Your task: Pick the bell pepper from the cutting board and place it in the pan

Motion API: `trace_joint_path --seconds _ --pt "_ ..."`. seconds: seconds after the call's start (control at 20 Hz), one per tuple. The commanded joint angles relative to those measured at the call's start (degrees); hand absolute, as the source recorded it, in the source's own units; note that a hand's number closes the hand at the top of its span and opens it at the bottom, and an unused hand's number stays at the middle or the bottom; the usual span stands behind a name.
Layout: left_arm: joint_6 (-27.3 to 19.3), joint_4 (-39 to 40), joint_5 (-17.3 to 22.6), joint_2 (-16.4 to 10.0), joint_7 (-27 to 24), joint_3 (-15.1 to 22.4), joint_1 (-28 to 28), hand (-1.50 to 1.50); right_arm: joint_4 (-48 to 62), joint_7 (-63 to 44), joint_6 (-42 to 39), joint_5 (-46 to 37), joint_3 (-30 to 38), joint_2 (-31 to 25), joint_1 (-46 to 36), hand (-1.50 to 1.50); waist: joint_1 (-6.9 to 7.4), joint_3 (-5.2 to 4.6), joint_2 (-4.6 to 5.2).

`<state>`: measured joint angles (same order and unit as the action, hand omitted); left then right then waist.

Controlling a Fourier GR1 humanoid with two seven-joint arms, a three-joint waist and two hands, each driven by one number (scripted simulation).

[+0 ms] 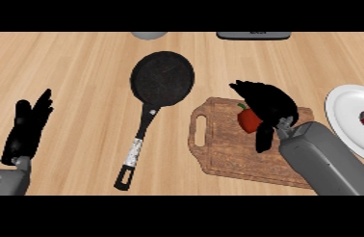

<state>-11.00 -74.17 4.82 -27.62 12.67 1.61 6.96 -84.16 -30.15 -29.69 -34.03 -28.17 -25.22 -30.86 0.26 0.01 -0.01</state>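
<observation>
A wooden counter point(71, 62) held a cutting board point(227, 154) at the right. Just left of it lay a black pan point(162, 78), handle toward the robot and its bowl clear to receive. The right hand point(268, 103) reached over the board, fingers and thumb still open beside the red bell pepper point(248, 120), seemingly to lift it. The left hand point(28, 127) rested open at the left edge. The pepper's long axis ran away from the robot, green stem at the far end.

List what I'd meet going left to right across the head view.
left robot hand → pan → cutting board → bell pepper, with the open right robot hand reaching over it → plate
</observation>
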Motion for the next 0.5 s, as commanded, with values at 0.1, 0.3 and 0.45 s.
trace_joint_path --seconds 0.1,0.3,0.45 --pt "-1.6 4.9 -4.7 4.3 -1.1 -0.5 4.2 0.0 0.4 2.7 -1.8 -5.2 2.1 3.0 1.3 -1.5 -0.38 -0.02 0.04" --pt "3.1 3.3 -3.0 2.4 -4.4 -4.1 -1.7 0.0 4.2 6.1 -1.3 -8.0 5.1 4.4 1.0 -1.5 -0.01 -0.02 0.04" --pt "1.8 -3.0 -4.5 3.5 -0.9 -3.4 -3.4 0.0 9.6 10.1 0.9 -11.8 4.2 5.9 1.0 -1.5 0.23 0.0 0.02"
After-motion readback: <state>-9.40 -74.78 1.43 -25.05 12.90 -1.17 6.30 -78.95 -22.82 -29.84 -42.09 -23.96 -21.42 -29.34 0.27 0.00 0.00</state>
